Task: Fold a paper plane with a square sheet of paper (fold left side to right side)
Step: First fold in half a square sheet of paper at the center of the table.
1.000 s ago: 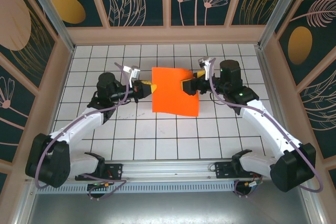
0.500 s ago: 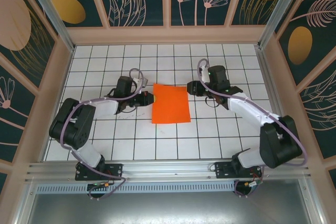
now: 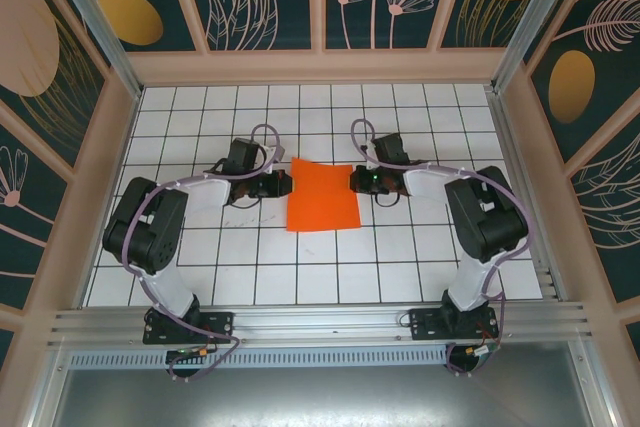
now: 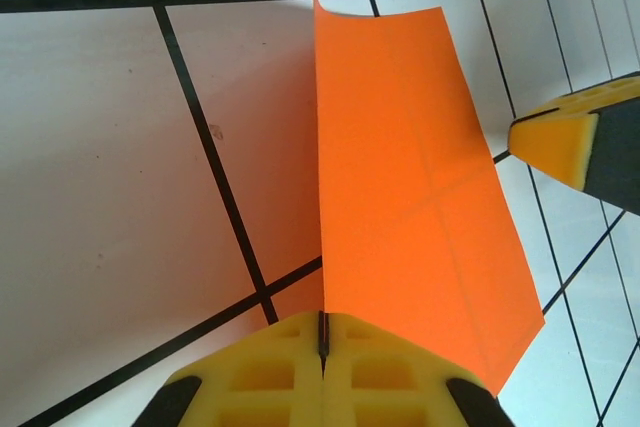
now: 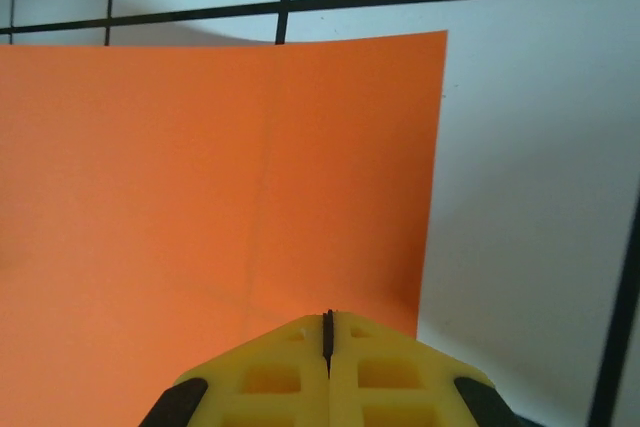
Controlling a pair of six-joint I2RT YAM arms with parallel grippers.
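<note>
Centre: square sheet of paper (image 3: 323, 195) looks thin, likely floppy; take by edges; left gripper (image 3: 283, 185) pinches its left edge; right gripper (image 3: 357, 180) closed, hold unclear.

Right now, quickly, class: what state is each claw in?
Left claw: closed, pinching the left edge of the square sheet of paper.
Right claw: closed, tip at the sheet's right edge; whether it grips cannot be told.
</note>
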